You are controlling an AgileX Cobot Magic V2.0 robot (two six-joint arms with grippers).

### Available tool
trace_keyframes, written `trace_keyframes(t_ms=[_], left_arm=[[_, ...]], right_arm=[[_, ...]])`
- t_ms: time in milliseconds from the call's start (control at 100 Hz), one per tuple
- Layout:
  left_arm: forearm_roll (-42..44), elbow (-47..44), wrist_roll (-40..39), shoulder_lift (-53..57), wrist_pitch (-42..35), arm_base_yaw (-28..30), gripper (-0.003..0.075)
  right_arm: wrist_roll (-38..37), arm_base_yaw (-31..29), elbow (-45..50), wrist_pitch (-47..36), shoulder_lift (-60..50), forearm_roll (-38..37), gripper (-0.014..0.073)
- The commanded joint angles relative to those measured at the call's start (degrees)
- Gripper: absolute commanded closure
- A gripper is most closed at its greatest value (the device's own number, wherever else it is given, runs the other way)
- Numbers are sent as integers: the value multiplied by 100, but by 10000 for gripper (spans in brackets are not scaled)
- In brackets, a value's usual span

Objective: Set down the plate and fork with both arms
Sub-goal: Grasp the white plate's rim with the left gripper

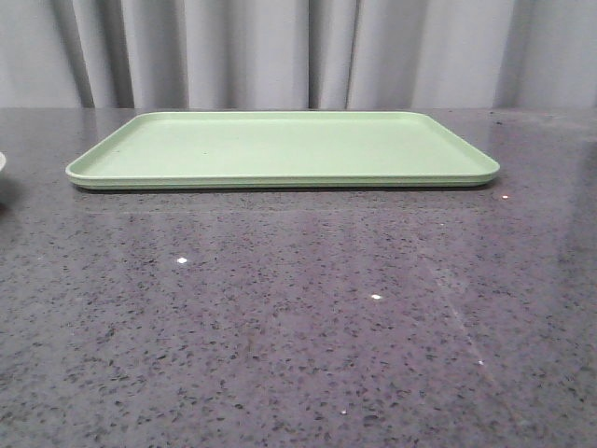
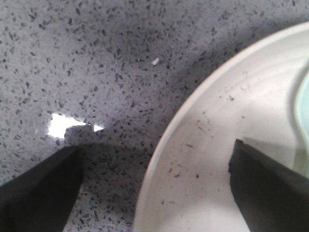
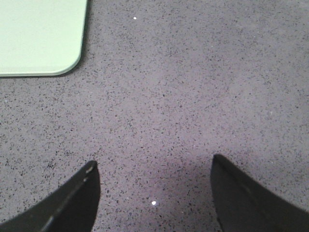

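The left pincer (image 2: 154, 193) stands wide, straddling the rim of the plate (image 2: 227, 159): one finger over the dish, one outside. The operator should lower squarely before closing. The right pincer (image 3: 154, 193) is wide over bare speckled worktop (image 3: 193, 96); no fork visible. The tray (image 1: 280, 149) lies ahead, a curtain (image 1: 280, 47) behind.

The speckled grey table (image 1: 298, 327) carries a light-green tray (image 1: 280, 149) and the plate (image 2: 217, 159).
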State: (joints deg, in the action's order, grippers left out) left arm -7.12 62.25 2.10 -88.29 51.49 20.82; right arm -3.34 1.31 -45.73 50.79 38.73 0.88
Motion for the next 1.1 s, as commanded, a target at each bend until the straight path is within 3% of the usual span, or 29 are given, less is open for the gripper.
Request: trace_keyframes(t_ms=[0,170,260,570,780,1090], left_arm=[[-96,126,14,51,-157,14,122],[-96,126,14,51,-144,14,125],[-115,126,14,51,-100,14,171],[-189,126,14,51,-10,14,539],[-207,126,14,51,12,14,731],[-350,148,308,51,136,14,740]], right_arm=[[25,-27,-206,-324,35,-88,99],[25,-27,-206,-319,35,-88,99],[25,-27,-206,-319,35,-88,99],[25,-27,-206,-319,35,-88,99],[25,-27,-206,-319,35,-88,99],[25,-27,-206,-324,35,-88,99]])
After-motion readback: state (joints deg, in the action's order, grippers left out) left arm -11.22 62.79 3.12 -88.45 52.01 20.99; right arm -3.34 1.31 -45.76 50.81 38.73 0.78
